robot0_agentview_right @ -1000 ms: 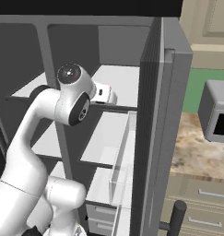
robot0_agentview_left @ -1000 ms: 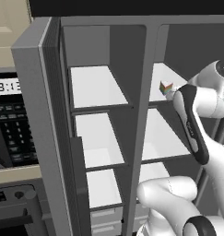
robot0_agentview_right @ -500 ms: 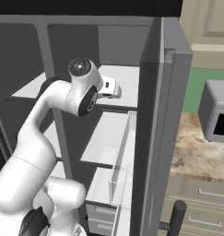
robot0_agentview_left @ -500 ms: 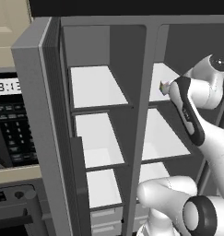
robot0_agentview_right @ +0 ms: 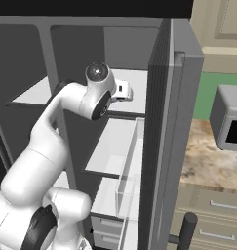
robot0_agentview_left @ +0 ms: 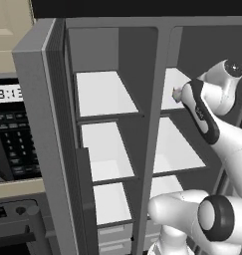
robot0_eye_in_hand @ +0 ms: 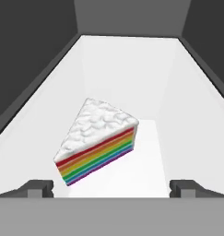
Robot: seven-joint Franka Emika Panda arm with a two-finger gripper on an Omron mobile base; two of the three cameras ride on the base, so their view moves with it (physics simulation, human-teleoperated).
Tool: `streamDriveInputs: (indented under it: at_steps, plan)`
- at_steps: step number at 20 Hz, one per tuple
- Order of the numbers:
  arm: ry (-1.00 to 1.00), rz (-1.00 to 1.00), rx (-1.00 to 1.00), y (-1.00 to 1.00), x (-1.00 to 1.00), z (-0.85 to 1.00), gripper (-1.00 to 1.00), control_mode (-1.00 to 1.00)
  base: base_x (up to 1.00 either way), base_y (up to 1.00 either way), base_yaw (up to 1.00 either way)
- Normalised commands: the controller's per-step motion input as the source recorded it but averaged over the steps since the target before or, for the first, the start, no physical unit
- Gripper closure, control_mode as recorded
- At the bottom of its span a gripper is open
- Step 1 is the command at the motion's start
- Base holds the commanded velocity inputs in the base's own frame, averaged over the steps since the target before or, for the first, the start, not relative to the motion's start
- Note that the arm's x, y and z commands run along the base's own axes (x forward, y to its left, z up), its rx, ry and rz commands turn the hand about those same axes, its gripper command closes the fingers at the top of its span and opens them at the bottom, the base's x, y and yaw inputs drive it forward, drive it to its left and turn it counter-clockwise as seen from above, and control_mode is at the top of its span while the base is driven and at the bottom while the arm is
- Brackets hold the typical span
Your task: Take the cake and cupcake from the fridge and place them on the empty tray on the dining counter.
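Gripper (robot0_eye_in_hand: 111,188), jaws wide, has pushed deeper onto the fridge (robot0_agentview_left: 53,124) shelf toward the cake (robot0_eye_in_hand: 97,140).

Glossy white rounded arm (robot0_agentview_right: 47,146) with dark joint rings.

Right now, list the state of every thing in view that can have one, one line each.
fridge: both doors open, shelves exposed.
cake: resting flat on a white fridge shelf, not gripped, whole.
gripper: open, fingertips either side of the cake's near end, not touching it.
microwave: door closed, to the left of the fridge.
fridge drawers: closed.
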Motion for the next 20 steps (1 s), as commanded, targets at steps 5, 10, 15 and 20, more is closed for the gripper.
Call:
streamDriveInputs:
  at_steps: [5,10,15,20]
  plan:
    - [0.01,0.0,0.0,0.0,0.23,0.0,-1.0,-1.0,0.0,0.0,0.0]
    - [0.01,-0.01,0.0,0.01,0.26,-0.09,-1.0,-1.0,0.0,0.0,0.0]
    - [0.0,0.0,0.0,0.0,0.21,-0.07,-1.0,-1.0,0.0,0.0,0.0]
    - [0.0,0.0,0.0,0.0,0.04,0.0,-1.0,-1.0,0.0,0.0,0.0]
